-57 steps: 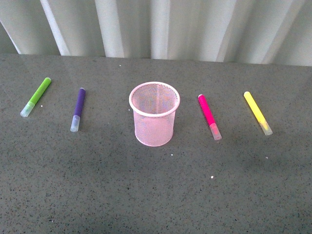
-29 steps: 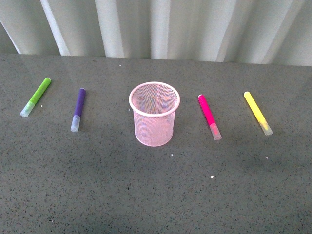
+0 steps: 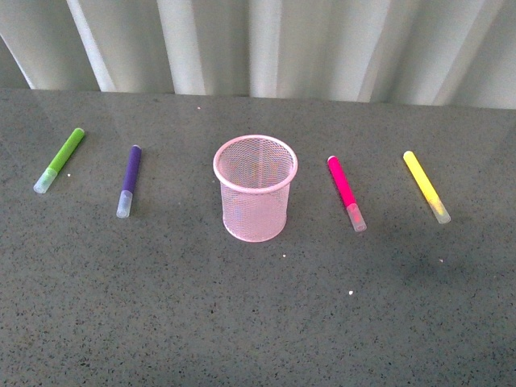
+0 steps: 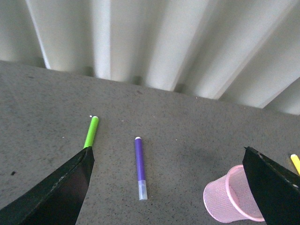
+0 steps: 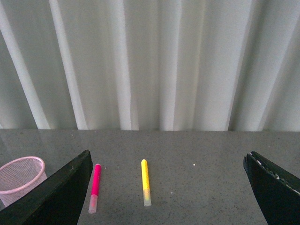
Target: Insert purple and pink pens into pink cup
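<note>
Purple pen (image 3: 128,181) left of pink cup (image 3: 255,216), long axis toward desk's far edge, nearer left gripper (image 4: 167,154); jaws wide, empty.

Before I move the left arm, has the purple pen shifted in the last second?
No. The purple pen keeps the same spot and angle, between the green marker and the pink cup.
</note>
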`<state>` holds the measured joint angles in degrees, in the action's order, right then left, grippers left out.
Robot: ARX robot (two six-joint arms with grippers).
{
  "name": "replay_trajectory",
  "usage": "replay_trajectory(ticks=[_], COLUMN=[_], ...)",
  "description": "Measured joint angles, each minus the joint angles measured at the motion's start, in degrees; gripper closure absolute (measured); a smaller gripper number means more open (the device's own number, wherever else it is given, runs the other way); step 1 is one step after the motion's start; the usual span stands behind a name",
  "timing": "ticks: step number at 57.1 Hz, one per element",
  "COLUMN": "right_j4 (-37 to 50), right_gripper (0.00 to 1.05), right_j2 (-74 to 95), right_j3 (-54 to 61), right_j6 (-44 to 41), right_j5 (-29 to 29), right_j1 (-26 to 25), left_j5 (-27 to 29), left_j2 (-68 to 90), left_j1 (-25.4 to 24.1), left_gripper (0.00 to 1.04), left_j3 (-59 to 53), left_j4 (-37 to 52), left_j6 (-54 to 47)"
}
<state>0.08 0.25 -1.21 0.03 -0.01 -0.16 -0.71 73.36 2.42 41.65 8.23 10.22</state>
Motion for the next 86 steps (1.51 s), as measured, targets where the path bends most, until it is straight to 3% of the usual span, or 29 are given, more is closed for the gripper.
replay_trajectory(ticks=[8, 15, 28, 86], right_j4=[0.0, 0.0, 0.0, 0.0], right_gripper=[0.07, 0.07, 0.07, 0.07], right_j2=[0.0, 0.0, 0.0, 0.0], right_j3=[0.0, 0.0, 0.0, 0.0], right_j6=[0.0, 0.0, 0.0, 0.0], right_j5=[0.0, 0.0, 0.0, 0.0], right_j1=[0.0, 0.0, 0.0, 0.0], left_j5=[-1.3, 0.7, 3.2, 6.1], left_j2=[18.0, 29.6, 43.2, 62.9], left_j1=[0.5, 1.7, 3.5, 3.5], left_gripper=[0.07, 0.07, 0.07, 0.07], left_j3=[13.6, 22.4, 30.2, 48.8], left_j4=[-6.9, -13.9, -18.9, -24.4], left_j6=[-4.0, -7.1, -9.8, -8.2])
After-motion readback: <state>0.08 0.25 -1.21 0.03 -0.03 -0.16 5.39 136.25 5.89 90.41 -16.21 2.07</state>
